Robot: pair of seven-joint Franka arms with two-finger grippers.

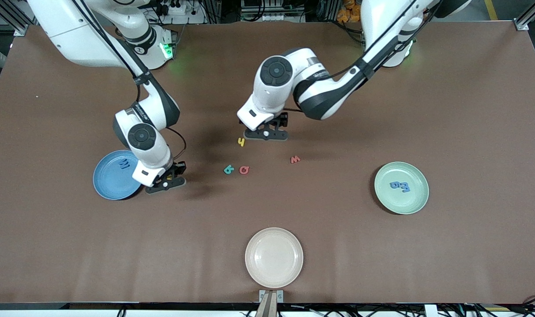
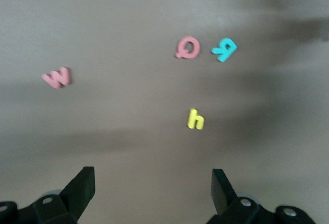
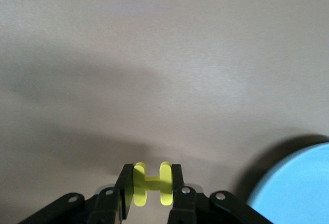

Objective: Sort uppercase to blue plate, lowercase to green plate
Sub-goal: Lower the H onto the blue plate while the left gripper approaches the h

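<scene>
My right gripper [image 3: 152, 185] is shut on the yellow H [image 3: 152, 183], pinching its two uprights. It hangs over the table just beside the blue plate [image 1: 109, 180], whose rim [image 3: 298, 188] shows in the right wrist view. A blue M [image 1: 124, 164] lies in that plate. My left gripper [image 1: 266, 134] is open and empty, well above the table next to the yellow h [image 1: 241, 141]. Nearer the front camera lie the teal R [image 1: 229, 169], red Q [image 1: 244, 170] and red w [image 1: 295, 159]. The green plate [image 1: 410, 202] holds two blue letters [image 1: 400, 186].
A cream plate [image 1: 274, 257] sits by the table's front edge, with nothing in it. The left wrist view shows the h [image 2: 195, 119], Q [image 2: 188, 48], R [image 2: 224, 49] and w [image 2: 56, 77] spread on the brown table cover ahead of the open fingers [image 2: 82, 183].
</scene>
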